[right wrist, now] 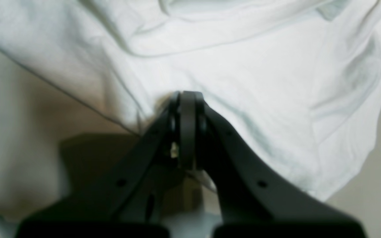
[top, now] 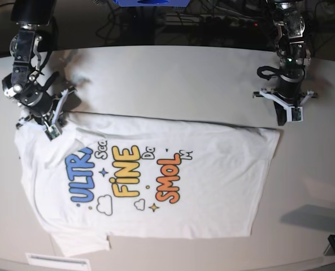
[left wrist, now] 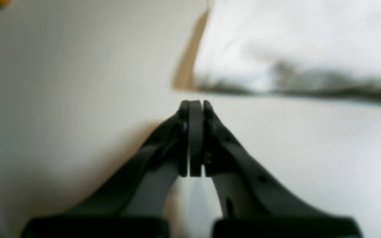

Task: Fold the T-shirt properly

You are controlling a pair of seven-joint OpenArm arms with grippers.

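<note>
T-shirt [top: 156,180] lies on white surface [top: 167,79], print up, top strip already folded over so upper lettering part-hidden.

Step, prob.: mid-fold, first lengthwise fold in hand.

Right pincer [right wrist: 187,99] together, at shirt's edge nr sleeve; can't tell if cloth pinched.

Left pincer [left wrist: 195,105] together, empty, above bare surface just beside hem corner.

Next move needs both pincers apart, fresh grip on edge corners.

Legible: "ULTR", "FiNE", "SMOL"; "Sca", "Da", "M" cut off.
</note>
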